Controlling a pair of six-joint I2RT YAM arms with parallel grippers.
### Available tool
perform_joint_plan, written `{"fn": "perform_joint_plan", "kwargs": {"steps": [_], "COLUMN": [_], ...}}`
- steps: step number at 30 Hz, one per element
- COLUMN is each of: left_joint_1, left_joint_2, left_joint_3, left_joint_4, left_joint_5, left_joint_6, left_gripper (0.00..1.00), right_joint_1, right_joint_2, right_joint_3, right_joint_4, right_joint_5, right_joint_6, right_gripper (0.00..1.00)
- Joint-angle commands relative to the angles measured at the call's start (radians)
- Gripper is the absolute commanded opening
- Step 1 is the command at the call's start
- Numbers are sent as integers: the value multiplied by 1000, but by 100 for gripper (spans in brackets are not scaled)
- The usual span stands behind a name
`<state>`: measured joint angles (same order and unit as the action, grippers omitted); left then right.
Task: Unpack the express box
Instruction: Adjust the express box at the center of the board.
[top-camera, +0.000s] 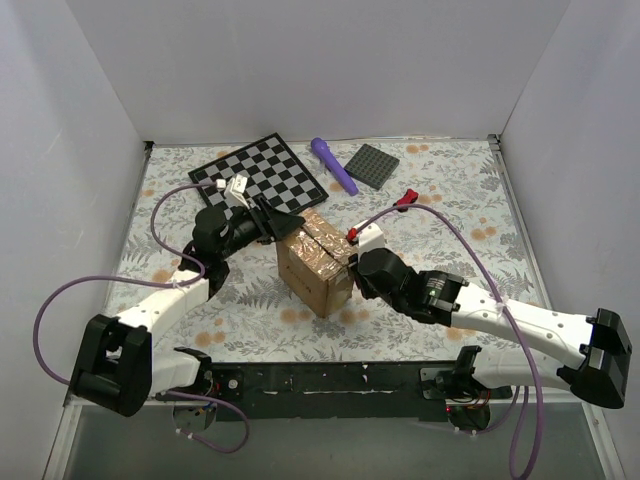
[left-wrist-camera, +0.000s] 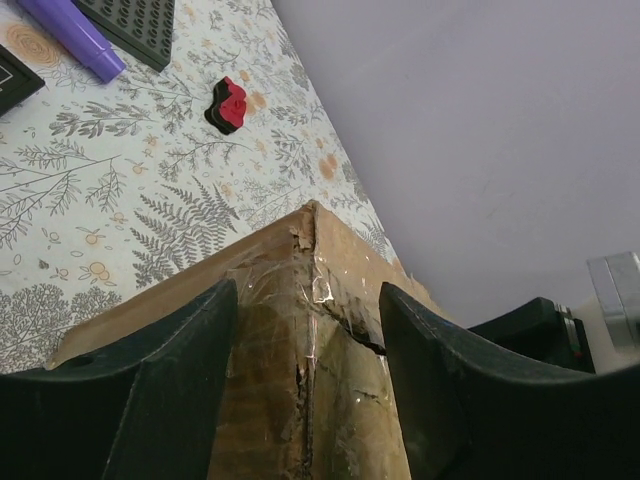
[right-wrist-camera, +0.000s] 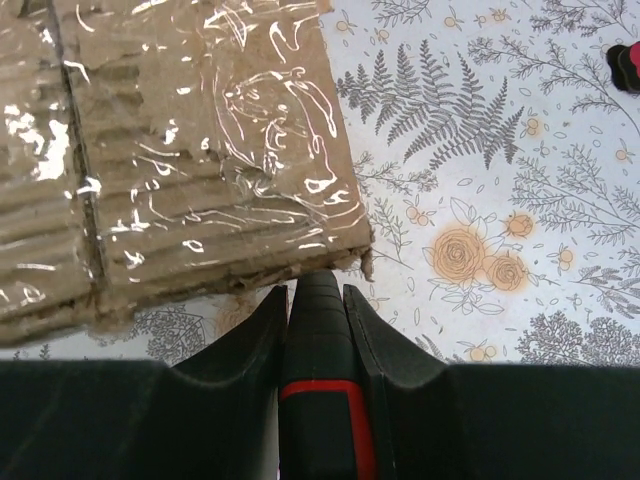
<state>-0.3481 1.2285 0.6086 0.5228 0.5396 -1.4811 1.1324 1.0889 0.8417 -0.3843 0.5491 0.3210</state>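
Note:
The express box, a small brown carton with shiny tape over its closed top flaps, stands mid-table. My left gripper is at its upper left corner. In the left wrist view its fingers straddle the taped corner ridge of the box and lie against both sides of it. My right gripper is at the box's right edge, shut on a black tool with a red band. The tool's tip touches the frayed lower edge of the taped cardboard.
Behind the box lie a checkerboard, a purple marker and a dark grey square plate. A small red and black clip sits to the right of them. White walls enclose the floral-patterned table.

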Motion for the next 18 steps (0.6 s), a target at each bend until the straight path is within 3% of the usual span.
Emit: {"fn": "perform_joint_plan", "kwargs": {"steps": [1, 7, 14, 18], "left_joint_1": [-25, -58, -78, -78], "left_joint_2": [-89, -196, -334, -376], "left_joint_3": [-35, -70, -134, -168], "left_joint_4": [-27, -85, -325, -346], "left_joint_5": [34, 11, -62, -84], "left_joint_6": [-22, -58, -19, -51], "left_gripper": [57, 57, 58, 59], "right_joint_1": [-43, -111, -161, -197], "right_joint_2": [32, 104, 129, 132], "right_joint_3": [71, 134, 158, 163], "right_joint_4": [174, 226, 239, 252], "right_joint_5": [-46, -84, -90, -106], "right_joint_6": [-63, -118, -160, -195], "right_gripper": [1, 1, 1, 1]}}
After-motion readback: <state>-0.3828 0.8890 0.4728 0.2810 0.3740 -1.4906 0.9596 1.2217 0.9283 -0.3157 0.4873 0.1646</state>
